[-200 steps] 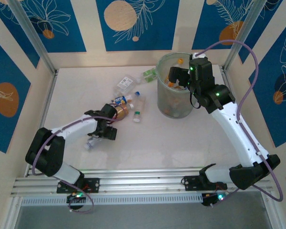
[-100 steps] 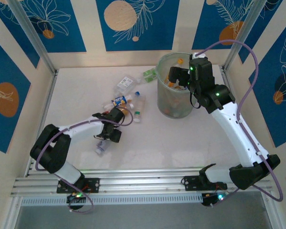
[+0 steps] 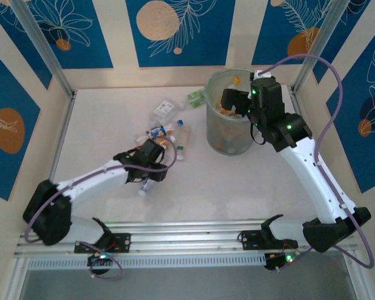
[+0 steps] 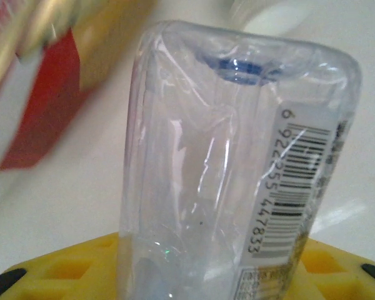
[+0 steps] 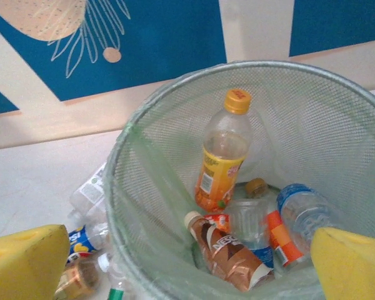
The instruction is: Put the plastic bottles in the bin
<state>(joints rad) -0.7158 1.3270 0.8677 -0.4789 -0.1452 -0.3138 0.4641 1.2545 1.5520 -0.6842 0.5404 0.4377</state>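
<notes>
My left gripper [image 3: 151, 173] is at the table's middle left, shut on a clear plastic bottle [image 3: 144, 189] whose cap end sticks out toward the near edge. That bottle [image 4: 237, 162], squashed flat and carrying a barcode label, stands between the yellow fingers [image 4: 56, 269]. The bin [image 3: 228, 145] stands at the back right. My right gripper [image 3: 232, 103] hangs open over its mouth with nothing in it. Looking down past that gripper [image 5: 187, 262], the bin [image 5: 122, 162] holds several bottles, among them an upright orange-labelled one [image 5: 220, 159] and a brown one [image 5: 228, 253].
Loose bottles lie in a cluster [image 3: 164, 132] just behind the left gripper, with a flattened clear one [image 3: 164, 109] and a green-labelled one [image 3: 195, 97] further back beside the bin. A red-labelled bottle [image 4: 44, 100] lies close on the left. Metal frame posts stand at the back corners.
The left arm has swung right toward the table's middle, its jaws closing on the clear bottle and carrying it along. The right gripper has stayed open over the bin.
</notes>
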